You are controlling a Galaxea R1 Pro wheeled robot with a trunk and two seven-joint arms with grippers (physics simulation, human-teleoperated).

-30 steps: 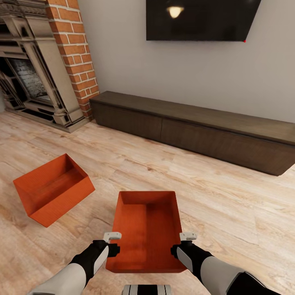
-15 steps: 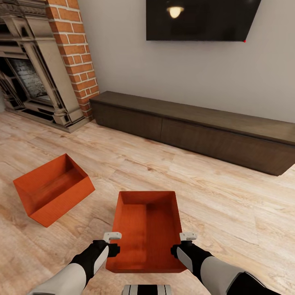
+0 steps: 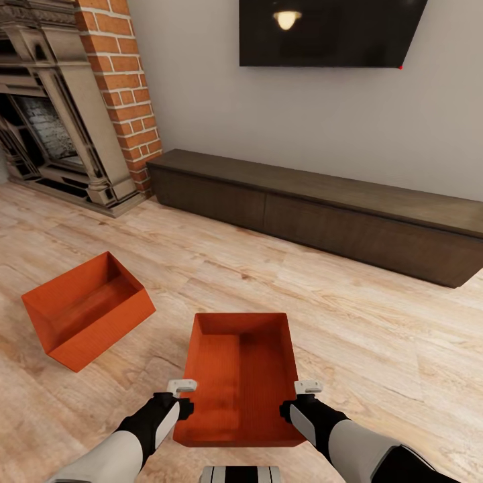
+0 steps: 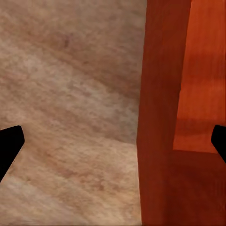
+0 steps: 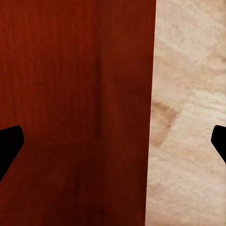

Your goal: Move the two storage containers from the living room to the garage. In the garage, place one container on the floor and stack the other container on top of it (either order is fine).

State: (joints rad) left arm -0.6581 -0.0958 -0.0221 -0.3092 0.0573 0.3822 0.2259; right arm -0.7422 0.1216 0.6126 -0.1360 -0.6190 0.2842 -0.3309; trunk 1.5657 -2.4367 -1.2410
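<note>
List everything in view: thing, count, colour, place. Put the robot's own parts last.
storage containers: 2, orange-red; one on the wood floor straight ahead between the two hands, the other upright on the floor to the left
wood floor: 1, light plank, under everything
cabinet: 1, long, low, dark brown, against the back wall
TV: 1, black, on the wall above the cabinet
fireplace: 1, red brick column with grey stone surround, far left
wall: 1, pale grey, behind the cabinet
left hand: 1, white tip on a black wrist, open, fingers straddling the near container's left wall
right hand: 1, same colours, open, fingers straddling its right wall
</note>
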